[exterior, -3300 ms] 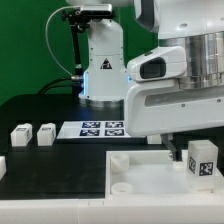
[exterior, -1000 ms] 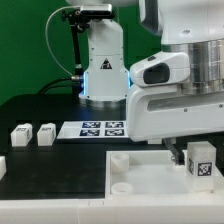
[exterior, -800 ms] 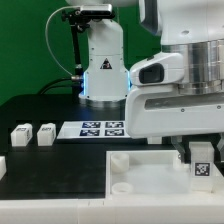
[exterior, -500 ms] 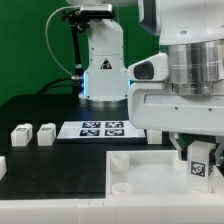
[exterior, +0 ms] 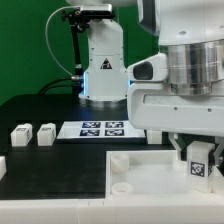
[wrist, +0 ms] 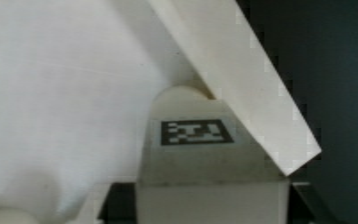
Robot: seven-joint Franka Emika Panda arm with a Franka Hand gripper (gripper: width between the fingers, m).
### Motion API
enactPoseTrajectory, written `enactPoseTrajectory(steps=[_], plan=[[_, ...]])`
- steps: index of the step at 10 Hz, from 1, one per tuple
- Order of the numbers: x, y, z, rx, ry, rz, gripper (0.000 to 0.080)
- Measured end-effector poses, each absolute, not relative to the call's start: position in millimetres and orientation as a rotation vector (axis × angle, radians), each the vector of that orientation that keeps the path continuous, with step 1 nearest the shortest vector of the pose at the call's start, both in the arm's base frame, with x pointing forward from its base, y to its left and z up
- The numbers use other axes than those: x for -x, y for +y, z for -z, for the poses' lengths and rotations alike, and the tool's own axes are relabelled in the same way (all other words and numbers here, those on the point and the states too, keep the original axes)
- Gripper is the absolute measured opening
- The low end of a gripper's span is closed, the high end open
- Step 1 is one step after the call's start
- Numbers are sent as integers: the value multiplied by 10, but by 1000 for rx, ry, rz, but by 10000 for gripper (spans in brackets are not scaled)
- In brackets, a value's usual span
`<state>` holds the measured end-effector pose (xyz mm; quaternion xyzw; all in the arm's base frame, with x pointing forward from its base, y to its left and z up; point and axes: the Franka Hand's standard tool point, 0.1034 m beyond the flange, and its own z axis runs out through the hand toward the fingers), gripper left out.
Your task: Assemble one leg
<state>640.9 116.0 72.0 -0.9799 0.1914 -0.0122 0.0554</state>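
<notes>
Gripping the leg (exterior: 200, 160) between its fingers, the gripper (exterior: 196, 150) hangs low over the white tray (exterior: 145, 178) near the worktop's front edge, at the exterior view's right. The leg's tagged face looks toward the camera, its lower end down at the tray's surface; whether it touches cannot be told. In the wrist view the leg (wrist: 202, 140) shows its tag beside the tray's raised rim (wrist: 247, 80). Three spare legs (exterior: 32, 134) are on the black worktop, with the marker board (exterior: 98, 128) just beside them.
</notes>
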Motion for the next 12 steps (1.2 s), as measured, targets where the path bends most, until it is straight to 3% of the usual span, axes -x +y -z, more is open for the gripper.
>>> enactPoseTrajectory(steps=[3, 8, 10, 12], plan=[[-6409, 1160, -720, 2974, 581, 37, 295], [-6377, 1193, -692, 2314, 1880, -47, 295], [-6356, 1200, -692, 1970, 2151, -8, 295], [-6348, 1195, -689, 1996, 2129, 0, 295]])
